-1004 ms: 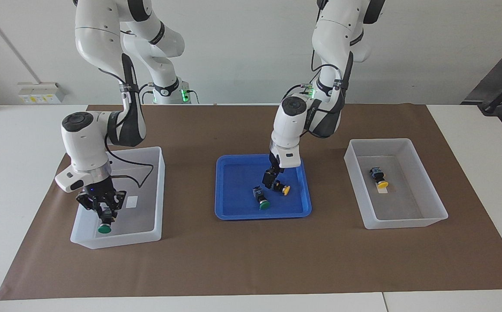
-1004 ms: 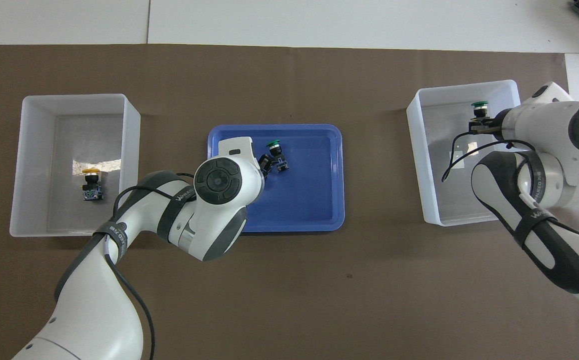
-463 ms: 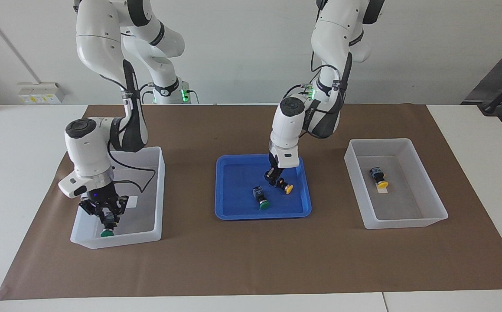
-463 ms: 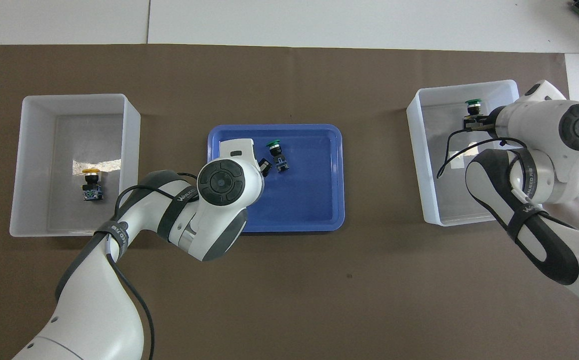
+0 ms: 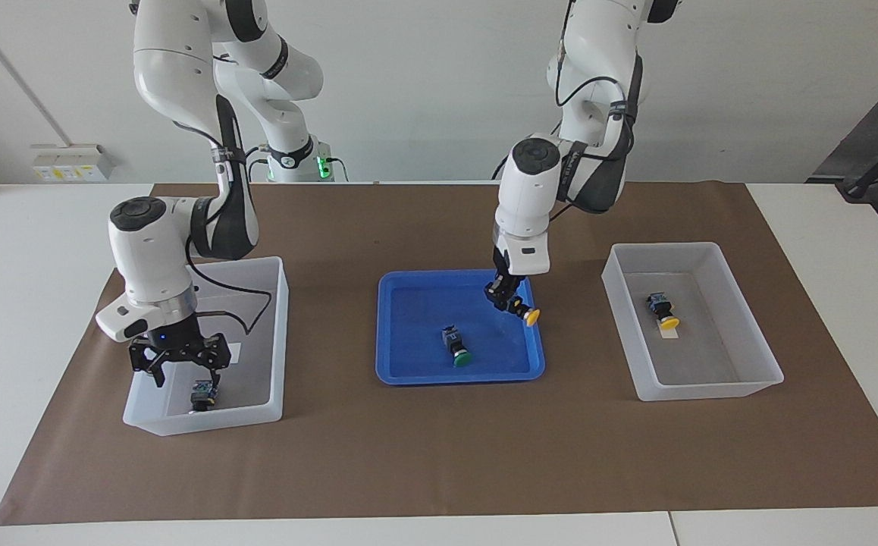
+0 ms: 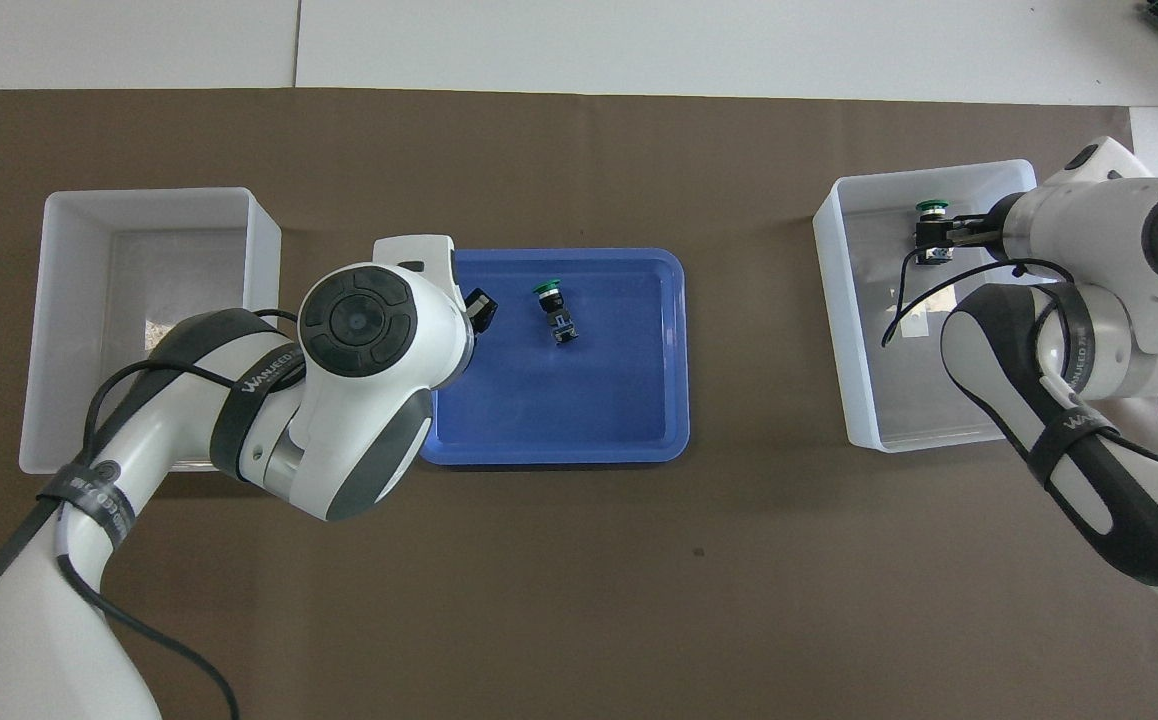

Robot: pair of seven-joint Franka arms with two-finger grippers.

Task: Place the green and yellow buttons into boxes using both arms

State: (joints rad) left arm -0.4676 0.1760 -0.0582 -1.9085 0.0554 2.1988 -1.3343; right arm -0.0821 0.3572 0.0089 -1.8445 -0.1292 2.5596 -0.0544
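Note:
My right gripper (image 5: 179,368) is open just above a green button (image 5: 202,393) that lies in the box (image 5: 281,326) at the right arm's end. The button shows in the overhead view (image 6: 929,230) beside the gripper (image 6: 951,238). My left gripper (image 5: 511,299) is shut on a yellow button (image 5: 530,315), held above the blue tray's (image 5: 409,375) edge toward the left arm's end. A second green button (image 5: 456,347) lies in the tray. A second yellow button (image 5: 663,309) lies in the other box (image 5: 712,388).
Brown paper (image 5: 439,455) covers the table under the tray and both boxes. In the overhead view my left arm (image 6: 359,330) hides the held button and part of the box (image 6: 139,195) at its end.
My right gripper opened and let go of the green button, which now lies in the box. My left gripper lifted the yellow button off the tray and moved it toward the left arm's end.

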